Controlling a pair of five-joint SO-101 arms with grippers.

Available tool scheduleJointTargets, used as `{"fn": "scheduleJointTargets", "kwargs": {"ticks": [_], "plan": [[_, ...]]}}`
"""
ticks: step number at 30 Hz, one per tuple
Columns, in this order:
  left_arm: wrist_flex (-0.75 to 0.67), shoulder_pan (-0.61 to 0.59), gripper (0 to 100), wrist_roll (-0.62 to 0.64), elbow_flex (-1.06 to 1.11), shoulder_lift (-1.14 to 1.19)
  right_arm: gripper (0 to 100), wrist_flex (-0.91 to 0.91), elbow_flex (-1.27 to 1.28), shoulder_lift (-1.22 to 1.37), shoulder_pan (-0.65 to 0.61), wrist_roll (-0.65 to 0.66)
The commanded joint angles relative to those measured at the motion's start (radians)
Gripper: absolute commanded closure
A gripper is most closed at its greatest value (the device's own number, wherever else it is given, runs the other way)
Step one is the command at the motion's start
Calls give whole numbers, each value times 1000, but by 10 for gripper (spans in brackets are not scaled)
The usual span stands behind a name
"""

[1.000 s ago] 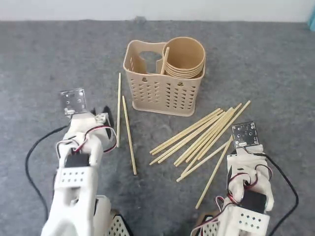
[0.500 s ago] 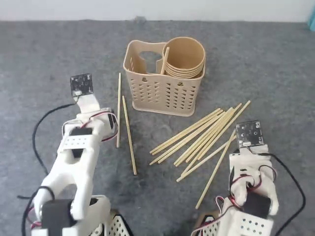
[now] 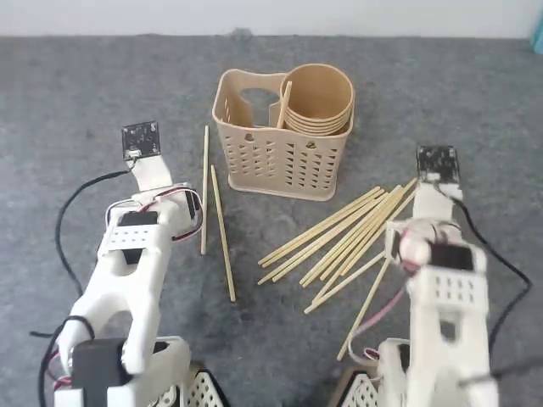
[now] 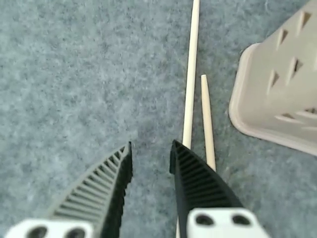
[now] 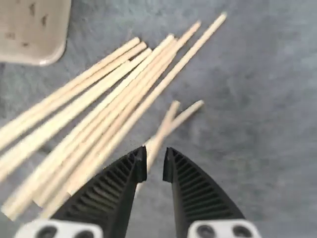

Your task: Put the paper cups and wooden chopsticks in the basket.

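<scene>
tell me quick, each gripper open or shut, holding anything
Left gripper: open, empty, beside two loose chopsticks.
Right gripper: slightly open, empty, over the chopstick pile.

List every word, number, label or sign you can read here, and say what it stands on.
None can be read.
The basket, paper cups and chopsticks carry no print.
Any marks on the small circuit boards are too small to read.

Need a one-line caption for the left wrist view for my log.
Left gripper, jaws open, over grey carpet beside two wooden chopsticks near the basket corner.
</scene>
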Motion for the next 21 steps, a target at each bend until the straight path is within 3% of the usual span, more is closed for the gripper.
{"fn": "scheduleJointTargets", "kwargs": {"ticks": [1,9,21], "plan": [[0,-5,877,3,-47,-5,911,-84,-80,153,-51,-175],[-31,-5,877,3,-42,-3,912,-255,-80,400,-4,-180],[-31,-5,877,3,-42,-3,911,-265,-101,447,44,-180]]}}
